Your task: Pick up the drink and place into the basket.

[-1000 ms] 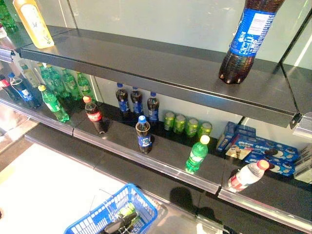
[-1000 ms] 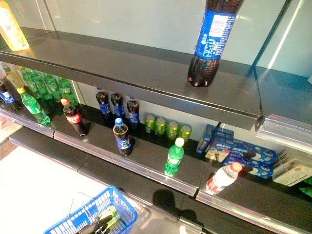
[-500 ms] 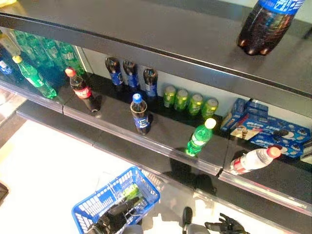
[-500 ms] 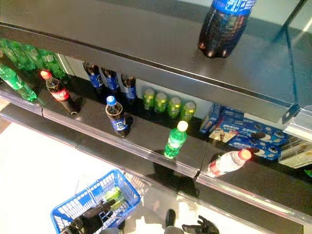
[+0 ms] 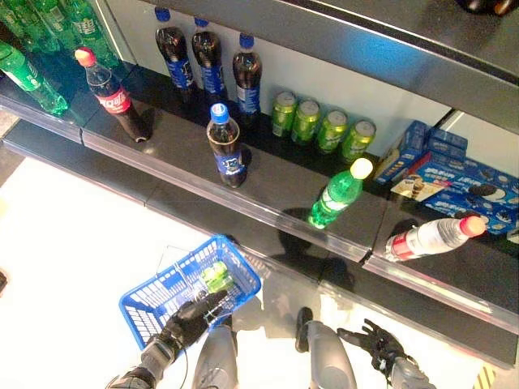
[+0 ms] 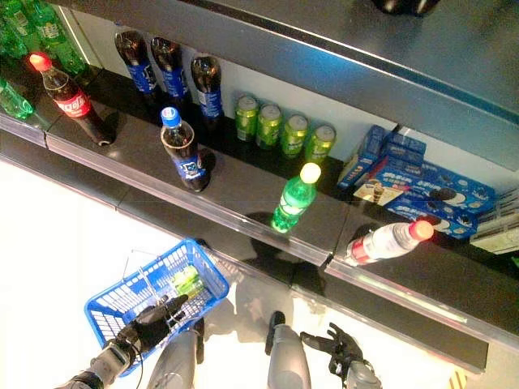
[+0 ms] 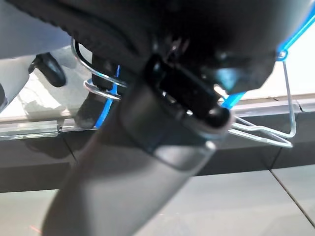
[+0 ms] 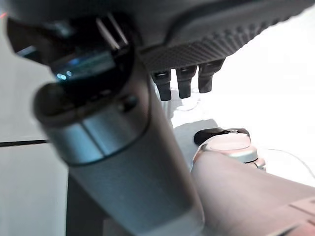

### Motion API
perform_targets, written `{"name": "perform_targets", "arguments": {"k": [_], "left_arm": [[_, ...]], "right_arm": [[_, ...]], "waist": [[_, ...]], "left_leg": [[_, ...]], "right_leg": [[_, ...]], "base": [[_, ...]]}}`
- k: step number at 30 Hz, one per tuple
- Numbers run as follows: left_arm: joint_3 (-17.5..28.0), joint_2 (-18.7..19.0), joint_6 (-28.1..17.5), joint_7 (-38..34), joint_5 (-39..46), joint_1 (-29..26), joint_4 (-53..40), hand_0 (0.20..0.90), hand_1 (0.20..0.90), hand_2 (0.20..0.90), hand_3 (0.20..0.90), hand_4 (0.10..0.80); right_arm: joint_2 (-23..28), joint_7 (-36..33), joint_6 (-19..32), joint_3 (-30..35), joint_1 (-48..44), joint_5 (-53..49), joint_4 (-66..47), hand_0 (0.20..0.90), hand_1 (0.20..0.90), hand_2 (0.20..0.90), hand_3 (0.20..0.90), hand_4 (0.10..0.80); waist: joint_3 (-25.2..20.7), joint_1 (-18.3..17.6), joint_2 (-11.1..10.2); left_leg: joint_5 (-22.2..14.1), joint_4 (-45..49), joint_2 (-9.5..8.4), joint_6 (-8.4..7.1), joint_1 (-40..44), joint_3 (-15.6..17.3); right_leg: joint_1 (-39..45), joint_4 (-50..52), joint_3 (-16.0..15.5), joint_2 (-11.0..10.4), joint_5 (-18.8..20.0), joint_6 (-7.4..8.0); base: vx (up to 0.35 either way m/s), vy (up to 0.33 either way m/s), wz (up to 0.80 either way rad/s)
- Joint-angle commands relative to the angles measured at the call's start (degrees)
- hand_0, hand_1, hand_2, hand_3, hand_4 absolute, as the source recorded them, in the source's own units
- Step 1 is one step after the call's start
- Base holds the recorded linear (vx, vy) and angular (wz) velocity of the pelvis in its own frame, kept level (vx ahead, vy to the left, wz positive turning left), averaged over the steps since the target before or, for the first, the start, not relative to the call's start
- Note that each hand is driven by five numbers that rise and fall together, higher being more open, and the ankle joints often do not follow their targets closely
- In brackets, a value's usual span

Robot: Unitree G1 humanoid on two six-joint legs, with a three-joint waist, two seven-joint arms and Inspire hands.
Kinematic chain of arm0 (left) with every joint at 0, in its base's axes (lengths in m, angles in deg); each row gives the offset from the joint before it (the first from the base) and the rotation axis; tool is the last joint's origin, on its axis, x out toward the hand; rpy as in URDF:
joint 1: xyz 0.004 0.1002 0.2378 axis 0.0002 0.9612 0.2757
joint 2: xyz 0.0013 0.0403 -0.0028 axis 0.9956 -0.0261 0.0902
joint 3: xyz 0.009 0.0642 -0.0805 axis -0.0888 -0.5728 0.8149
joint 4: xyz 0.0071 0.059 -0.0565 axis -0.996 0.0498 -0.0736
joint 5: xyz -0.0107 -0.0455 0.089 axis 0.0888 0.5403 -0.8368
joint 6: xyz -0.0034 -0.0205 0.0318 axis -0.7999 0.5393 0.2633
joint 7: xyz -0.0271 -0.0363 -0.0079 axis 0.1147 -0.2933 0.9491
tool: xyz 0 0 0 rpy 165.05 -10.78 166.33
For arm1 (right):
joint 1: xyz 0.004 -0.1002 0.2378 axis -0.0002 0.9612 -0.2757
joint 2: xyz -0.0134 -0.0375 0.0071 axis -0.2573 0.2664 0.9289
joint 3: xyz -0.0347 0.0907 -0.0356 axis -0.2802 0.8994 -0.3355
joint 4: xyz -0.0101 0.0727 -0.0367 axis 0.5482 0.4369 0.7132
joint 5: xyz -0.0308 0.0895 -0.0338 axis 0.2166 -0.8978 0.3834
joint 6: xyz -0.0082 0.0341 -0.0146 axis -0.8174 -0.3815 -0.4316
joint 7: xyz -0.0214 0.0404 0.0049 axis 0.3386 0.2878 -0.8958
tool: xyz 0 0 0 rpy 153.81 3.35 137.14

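A blue wire basket hangs low in front of the shelves, and my left hand is curled round its wire handle. A green drink bottle lies inside the basket. My right hand hangs low on the right with fingers spread and nothing in it. On the shelf above stand a cola bottle with a blue cap, a green bottle with a yellow cap and a cola bottle with a red cap. A clear bottle with an orange cap leans on the right shelf.
Three dark bottles and several green cans line the shelf's back. Blue biscuit boxes sit at the right, green bottles at the far left. A metal rail edges the shelf's front, and a lower shelf juts out under it.
The camera has tilted down: the top shelf has partly left the view and both hands show higher in the picture. The basket stays in my left hand with the green bottle inside.
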Motion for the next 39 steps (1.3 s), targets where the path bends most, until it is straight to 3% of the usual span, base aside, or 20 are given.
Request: {"name": "perform_targets", "arguments": {"k": [1, 6, 8, 15, 20, 39], "left_arm": [[-2.7, -3.0, 1.0, 6.2, 1.9, 5.7, -4.8, 0.300, 0.300, 0.300, 0.200, 0.100], [-2.5, -2.8, 1.7, 5.8, 1.8, 8.0, -6.4, 0.300, 0.300, 0.300, 0.200, 0.100], [-2.7, -2.6, 1.8, 5.7, 1.9, 8.7, -7.0, 0.300, 0.300, 0.300, 0.200, 0.100], [-3.7, -2.1, 3.6, 3.7, 2.1, 14.1, -13.3, 0.300, 0.300, 0.300, 0.200, 0.100], [-5.1, -1.8, 4.0, 3.4, 3.0, 16.6, -15.7, 0.300, 0.300, 0.300, 0.200, 0.100], [-6.2, -1.4, 4.7, 4.2, 2.2, 21.9, -17.9, 0.300, 0.300, 0.300, 0.200, 0.100]], "right_arm": [[2.2, 0.1, 4.3, -1.2, 3.1, -1.6, -3.1, 0.900, 0.900, 0.900, 0.900, 0.800], [2.4, -0.4, 8.9, -3.0, 5.1, 2.6, -10.9, 0.900, 0.900, 0.900, 0.900, 0.800], [2.7, -0.8, 8.8, -4.2, 5.9, 3.5, -14.0, 0.900, 0.900, 0.900, 0.900, 0.800], [5.3, -0.9, 5.3, -11.4, 11.0, 15.0, -41.6, 0.900, 0.900, 0.900, 0.900, 0.800], [8.5, 1.5, 7.2, -14.0, 12.9, 16.8, -53.5, 0.900, 0.900, 0.900, 0.900, 0.800], [16.1, 2.1, 10.8, -15.5, 17.1, 17.8, -69.8, 0.900, 0.900, 0.900, 0.900, 0.800]], "waist": [[-2.2, 1.2, -0.2], [-3.0, 1.0, -0.5], [-3.2, 1.0, -0.6], [-3.5, 0.4, -1.0], [-3.5, -0.1, -0.7], [-4.1, 0.2, -0.1]], "left_leg": [[-0.2, 5.2, -0.54, 3.76, -1.6, 0.6], [-0.7, 6.2, -0.18, 3.98, -0.3, 1.0], [-0.8, 6.4, -0.09, 4.00, -0.1, 1.0], [-0.6, 6.9, 0.25, 3.92, 1.9, 1.1], [0.4, 6.7, 0.55, 3.60, 2.5, 1.2], [3.5, 5.8, 1.98, 2.02, 6.2, 1.8]], "right_leg": [[1.5, -0.4, 0.7, 1.0, 4.6, -1.66], [2.6, 0.8, 0.7, 0.6, 4.1, -1.50], [3.0, 0.9, 0.5, 0.5, 4.0, -1.53], [5.2, 1.0, -0.1, 0.2, 3.7, -1.57], [5.7, 1.0, 0.2, 0.4, 3.6, -1.45], [10.1, -1.1, 0.0, 0.2, 4.2, 0.08]], "base": [[0.081, -0.006, 0.04], [0.081, -0.009, 0.01], [0.079, -0.029, 0.02], [0.076, -0.018, 0.03], [0.046, 0.018, 0.04], [0.038, 0.004, 0.04]]}}
